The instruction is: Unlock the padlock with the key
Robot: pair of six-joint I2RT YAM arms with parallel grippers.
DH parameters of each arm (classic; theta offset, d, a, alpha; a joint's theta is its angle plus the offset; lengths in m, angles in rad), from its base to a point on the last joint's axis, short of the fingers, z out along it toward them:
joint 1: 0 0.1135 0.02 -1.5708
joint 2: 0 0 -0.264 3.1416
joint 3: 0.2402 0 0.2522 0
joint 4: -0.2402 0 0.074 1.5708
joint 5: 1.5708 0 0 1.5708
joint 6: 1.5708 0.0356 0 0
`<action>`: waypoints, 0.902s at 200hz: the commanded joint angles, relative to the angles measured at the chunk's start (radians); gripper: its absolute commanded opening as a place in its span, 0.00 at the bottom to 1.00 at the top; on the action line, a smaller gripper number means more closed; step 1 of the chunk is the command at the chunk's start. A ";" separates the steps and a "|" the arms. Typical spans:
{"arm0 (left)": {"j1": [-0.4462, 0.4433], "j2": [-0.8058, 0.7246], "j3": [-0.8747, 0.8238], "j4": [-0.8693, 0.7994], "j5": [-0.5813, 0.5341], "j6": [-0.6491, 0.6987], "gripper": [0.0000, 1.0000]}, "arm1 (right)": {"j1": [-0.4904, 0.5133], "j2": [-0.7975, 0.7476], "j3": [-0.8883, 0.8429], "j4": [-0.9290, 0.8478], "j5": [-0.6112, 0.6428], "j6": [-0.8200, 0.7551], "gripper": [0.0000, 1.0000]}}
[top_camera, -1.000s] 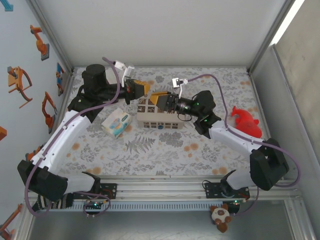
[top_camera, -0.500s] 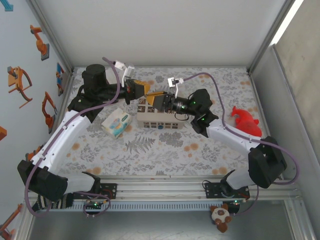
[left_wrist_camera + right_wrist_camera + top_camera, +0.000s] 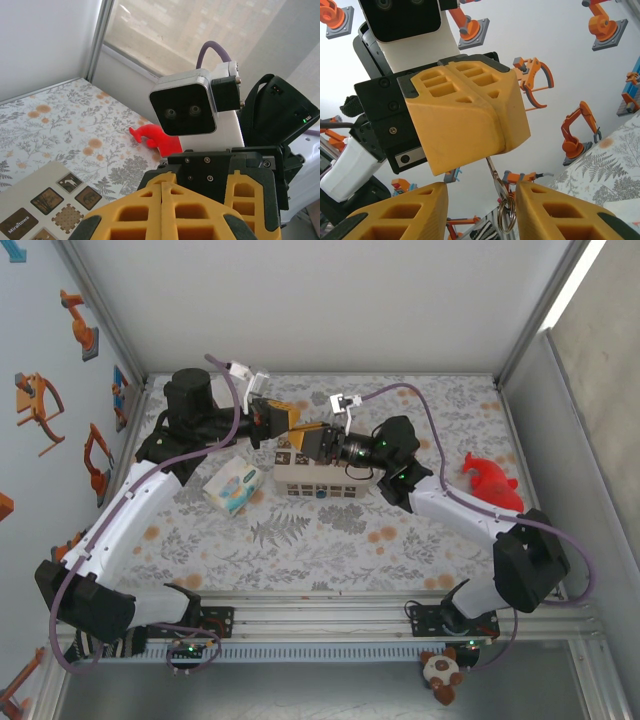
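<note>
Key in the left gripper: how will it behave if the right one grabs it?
Probably stiff and light: the key is a thin metal blade pinched by the shut left gripper. Its ring hangs loose, so it will likely swing when touched. Bare metal may slip in the open right gripper.

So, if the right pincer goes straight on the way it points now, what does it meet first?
Most likely the key and its ring, hanging under the shut left pincer, just between the open fingers of the right pincer. Depth is hard to judge.
</note>
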State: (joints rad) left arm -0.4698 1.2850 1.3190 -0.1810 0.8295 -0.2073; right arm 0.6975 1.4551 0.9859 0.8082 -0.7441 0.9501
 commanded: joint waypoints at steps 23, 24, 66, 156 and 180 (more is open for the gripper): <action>0.005 -0.013 0.003 -0.004 0.000 0.025 0.00 | 0.008 0.008 0.036 0.023 -0.012 -0.008 0.35; 0.006 -0.013 0.003 -0.004 0.000 0.025 0.00 | 0.008 0.008 0.036 0.022 -0.011 -0.008 0.34; 0.007 -0.016 0.003 -0.005 0.001 0.028 0.00 | 0.008 0.003 0.020 0.022 -0.001 -0.007 0.28; 0.012 -0.027 0.002 -0.007 0.002 0.026 0.00 | 0.001 -0.005 -0.010 0.020 0.029 -0.008 0.04; 0.014 -0.028 0.002 -0.012 0.005 0.026 0.00 | -0.005 -0.014 -0.018 0.017 0.037 -0.009 0.00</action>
State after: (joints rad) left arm -0.4637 1.2804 1.3186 -0.1890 0.8299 -0.2047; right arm 0.6971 1.4567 0.9825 0.7940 -0.7197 0.9489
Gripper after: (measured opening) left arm 0.055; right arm 0.051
